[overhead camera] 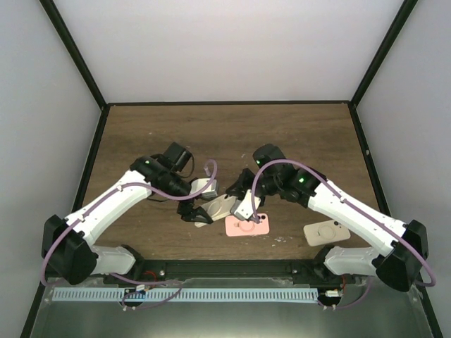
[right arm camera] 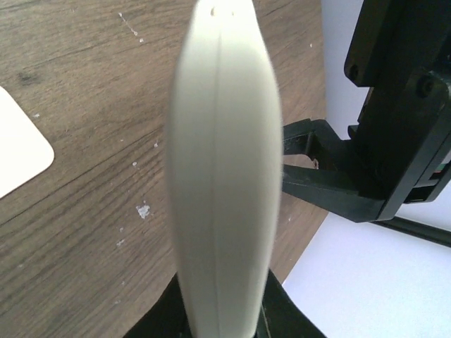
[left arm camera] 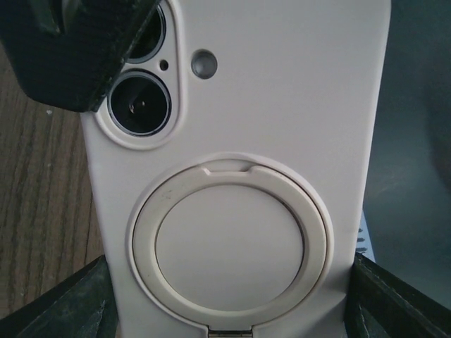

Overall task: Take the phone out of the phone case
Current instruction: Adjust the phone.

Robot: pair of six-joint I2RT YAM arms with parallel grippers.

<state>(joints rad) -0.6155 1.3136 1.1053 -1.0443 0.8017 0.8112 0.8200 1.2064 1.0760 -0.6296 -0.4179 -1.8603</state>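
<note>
The left gripper (left arm camera: pixel 230 297) is standing spread wide, a finger on each long edge of the case (left arm camera: pixel 282 105). It is clamping the case across its width at the ring (left arm camera: pixel 143 243) end and holding it up off the bench (overhead camera: pixel 232 134). The phone (left arm camera: pixel 139 104) is sitting fully inside the case, its lenses showing through the cut-out, so the parting is not yet begun.

The right gripper (right arm camera: pixel 222 320) is pressed together on the camera corner, pinching the case through its thickness. From its wrist view, a thin line, likely the seam between case and phone, is running straight up from between the fingers.

The step in hand is probably the right gripper holding the case and phone while the left lets go to take a new grip. To do it well, the right gripper is likely needing to hold still rather than tug along the length.

A pink case (overhead camera: pixel 248 225) is lying just beneath, so a firm hold is lessening the risk of a drop onto it.
</note>
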